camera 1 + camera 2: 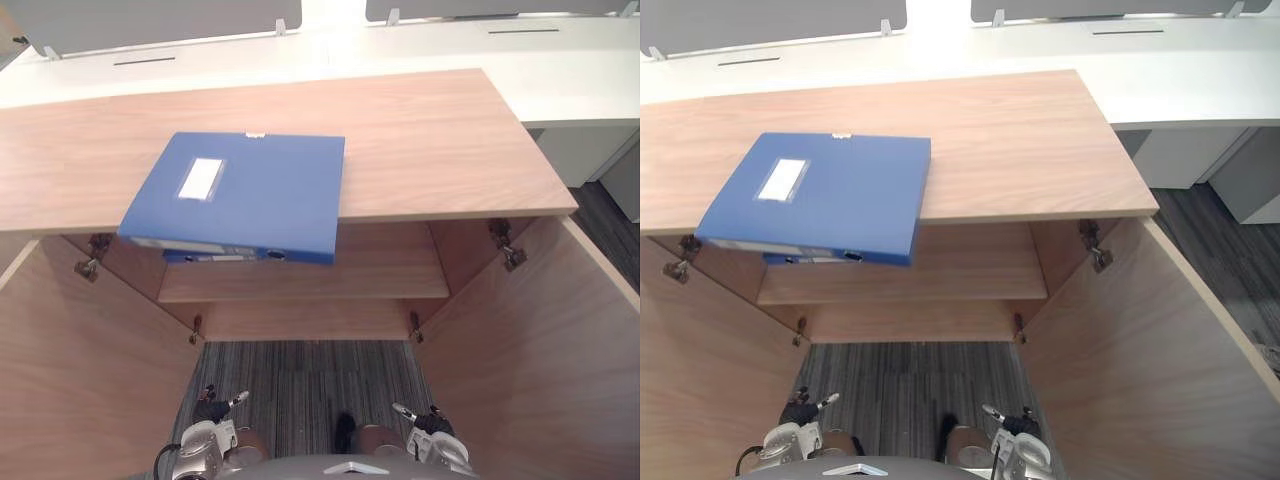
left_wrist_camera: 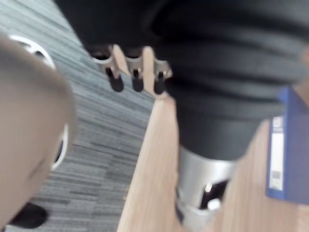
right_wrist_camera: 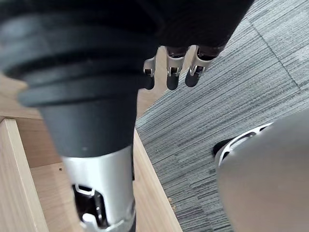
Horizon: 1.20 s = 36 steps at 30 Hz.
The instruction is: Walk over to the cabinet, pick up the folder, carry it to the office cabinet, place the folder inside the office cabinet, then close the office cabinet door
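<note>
On your far left the cabinet's left door [image 1: 85, 370] stands swung open toward you, and just inside it your left hand [image 2: 137, 79] hangs low over the carpet [image 1: 300, 375], fingers loose and fairly straight, holding nothing. Above and ahead of that hand, the blue folder [image 1: 245, 195] lies flat on the left half of the wooden surface [image 1: 440, 140], label up, its near edge jutting out past the front lip over the open cabinet. Neither hand touches it. Below the lip, toward the middle, you can see a bare inner shelf [image 1: 370, 270]. Further right, your right hand [image 3: 173, 77] hangs low like the other, fingers relaxed and empty, near the inner face of the right door [image 1: 545, 360], which is also wide open. Judging by this, you have only the approach done: you are squared up to the cabinet with the folder within reach ahead. The pick-up is not yet begun, so the lift, the carry, setting the folder inside and closing the door are all left. You cannot tell from here whether this open cabinet is also where the folder goes.
</note>
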Available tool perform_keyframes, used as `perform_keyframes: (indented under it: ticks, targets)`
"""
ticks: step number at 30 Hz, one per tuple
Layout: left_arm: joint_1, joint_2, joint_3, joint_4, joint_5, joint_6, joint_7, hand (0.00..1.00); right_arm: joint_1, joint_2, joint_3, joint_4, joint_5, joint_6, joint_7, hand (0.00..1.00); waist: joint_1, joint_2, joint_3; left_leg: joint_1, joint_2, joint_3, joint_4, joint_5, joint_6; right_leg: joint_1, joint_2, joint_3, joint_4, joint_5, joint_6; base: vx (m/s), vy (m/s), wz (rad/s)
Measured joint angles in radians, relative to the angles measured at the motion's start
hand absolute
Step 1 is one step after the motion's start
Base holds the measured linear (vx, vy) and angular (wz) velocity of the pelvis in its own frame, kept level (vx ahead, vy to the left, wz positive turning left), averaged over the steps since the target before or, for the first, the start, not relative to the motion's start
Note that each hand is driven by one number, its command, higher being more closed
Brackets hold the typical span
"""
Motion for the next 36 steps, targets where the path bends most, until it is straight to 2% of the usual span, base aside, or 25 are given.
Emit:
perform_keyframes:
  ticks: [3, 4, 5, 7, 9, 13, 16, 22, 26, 29, 36]
  targets:
    - [-0.01, 0.001, -0.01, 0.009, 0.001, -0.001, 0.0, 0.0, -0.002, 0.0, -0.013, 0.01, 0.0, 0.012, 0.0, 0.0, 0.009, -0.003, -0.004, 0.004, -0.051, -0.014, -0.291, 0.019, -0.007, 0.016, -0.003, 0.049, -0.018, 0.005, 0.011, 0.22, 0.107, -0.49]
    - [-0.012, -0.001, -0.018, 0.017, 0.009, -0.001, -0.001, 0.0, -0.002, 0.001, -0.029, 0.01, 0.0, 0.015, 0.0, 0.0, 0.008, 0.005, -0.008, 0.025, -0.077, -0.028, -0.448, 0.125, -0.002, 0.021, 0.003, 0.07, -0.026, 0.005, 0.026, 0.22, 0.177, -0.42]
    - [-0.018, 0.003, -0.03, 0.031, 0.019, 0.001, -0.002, 0.0, -0.003, 0.003, -0.039, 0.014, 0.001, 0.016, 0.0, 0.0, 0.002, 0.003, -0.017, 0.052, -0.098, -0.033, -0.504, 0.139, -0.006, 0.039, 0.002, 0.081, -0.049, 0.011, 0.048, 0.26, 0.198, -0.28]
    - [-0.019, 0.027, -0.053, 0.04, 0.019, 0.002, -0.004, 0.0, 0.006, 0.021, -0.039, 0.023, 0.001, 0.015, 0.0, 0.0, -0.004, -0.037, -0.035, 0.07, -0.134, -0.031, -0.544, 0.147, -0.001, 0.059, -0.022, 0.083, -0.092, 0.022, 0.064, 0.21, 0.181, 0.01]
    - [-0.017, 0.04, -0.08, 0.044, 0.02, 0.005, -0.006, 0.0, 0.002, 0.024, -0.039, 0.051, 0.0, 0.016, 0.0, 0.0, -0.003, -0.047, -0.039, 0.106, -0.163, -0.027, -0.588, 0.153, 0.008, 0.09, -0.042, 0.085, -0.127, 0.031, 0.078, 0.12, 0.138, 0.06]
    - [-0.001, 0.06, -0.118, 0.052, 0.02, 0.006, -0.007, 0.0, -0.004, 0.021, -0.043, 0.069, -0.003, 0.015, 0.001, 0.0, -0.001, -0.045, -0.043, 0.164, -0.205, -0.035, -0.662, 0.173, 0.016, 0.136, -0.067, 0.08, -0.157, 0.034, 0.083, 0.06, 0.078, 0.1]
    - [0.014, 0.069, -0.134, 0.052, 0.02, 0.006, -0.006, 0.0, -0.014, 0.012, -0.048, 0.087, -0.01, 0.015, 0.0, 0.0, -0.003, -0.034, -0.042, 0.169, -0.217, -0.042, -0.706, 0.202, 0.016, 0.135, -0.067, 0.072, -0.174, 0.039, 0.089, -0.01, 0.002, 0.08]
    - [0.03, 0.077, -0.179, 0.019, 0.019, 0.003, 0.003, 0.0, -0.014, -0.004, -0.024, 0.087, -0.011, 0.014, -0.001, 0.0, -0.009, -0.031, -0.043, 0.211, -0.218, -0.094, -0.79, 0.245, 0.022, 0.159, -0.057, 0.042, -0.178, 0.041, 0.087, -0.06, -0.038, 0.14]
    - [0.087, 0.079, -0.207, -0.176, 0.019, -0.004, 0.024, 0.0, -0.011, -0.01, 0.016, 0.081, -0.01, 0.008, -0.004, 0.0, -0.004, -0.036, -0.044, 0.209, -0.23, -0.116, -0.791, 0.252, 0.034, 0.157, -0.062, 0.034, -0.175, 0.048, 0.091, -0.11, 0.002, 0.11]
    - [0.144, 0.086, -0.218, -0.4, 0.018, -0.027, 0.031, 0.0, -0.007, -0.017, 0.045, 0.072, -0.011, 0.007, -0.007, 0.0, -0.004, -0.033, -0.044, 0.195, -0.245, -0.145, -0.797, 0.264, 0.05, 0.154, -0.076, 0.016, -0.176, 0.048, 0.098, -0.13, 0.037, 0.24]
    - [0.241, 0.109, -0.215, -0.705, 0.017, -0.064, 0.047, 0.0, 0.012, -0.018, 0.064, 0.044, -0.011, 0.007, -0.006, 0.0, 0.005, -0.032, -0.048, 0.198, -0.269, -0.177, -0.797, 0.272, 0.064, 0.174, -0.096, -0.005, -0.181, 0.048, 0.107, -0.04, 0.037, 0.13]
